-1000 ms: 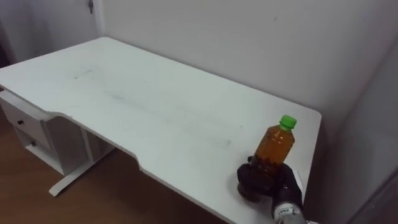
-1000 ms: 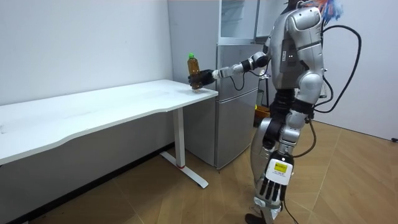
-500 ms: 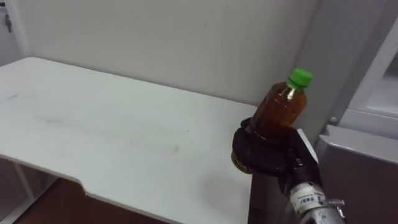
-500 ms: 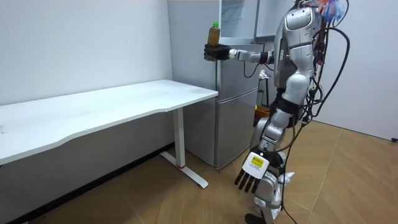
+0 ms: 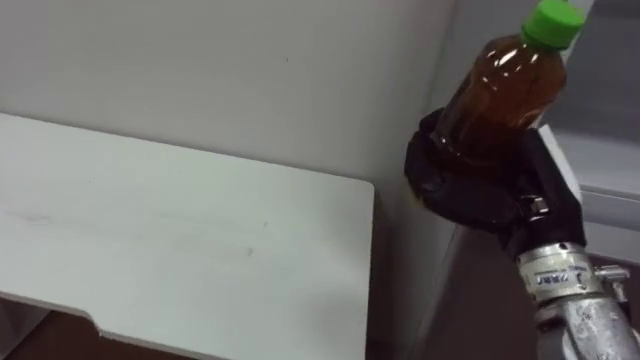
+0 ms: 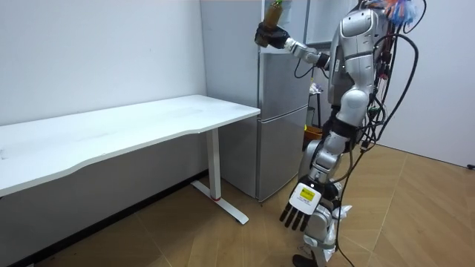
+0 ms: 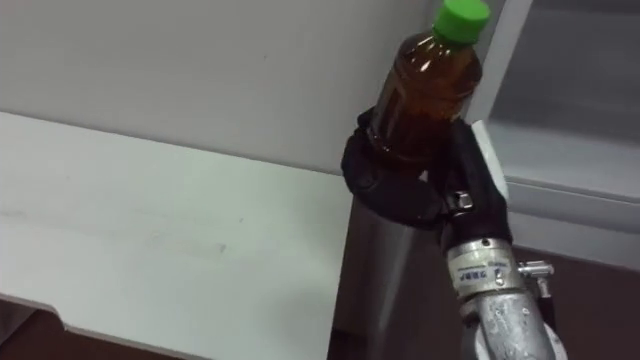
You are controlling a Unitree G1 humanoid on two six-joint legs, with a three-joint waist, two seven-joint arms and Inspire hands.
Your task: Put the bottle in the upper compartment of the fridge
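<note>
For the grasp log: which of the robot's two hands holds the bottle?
The right hand, raised and curled round the bottle; the left hand hangs open and empty by its leg.

Room view bright, even diffuse light; soft shadow under table point(image 6: 148, 122). Eye views dimmer, small highlights on bottle point(image 5: 500, 95).

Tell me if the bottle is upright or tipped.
Nearly upright, leaning slightly: the bottle stands base-down in the right hand, green cap topmost. The left hand hangs open.

Plain home-like room: white desk point(image 6: 148, 122), grey fridge point(image 6: 286, 111), wood floor point(image 6: 415, 222).
</note>
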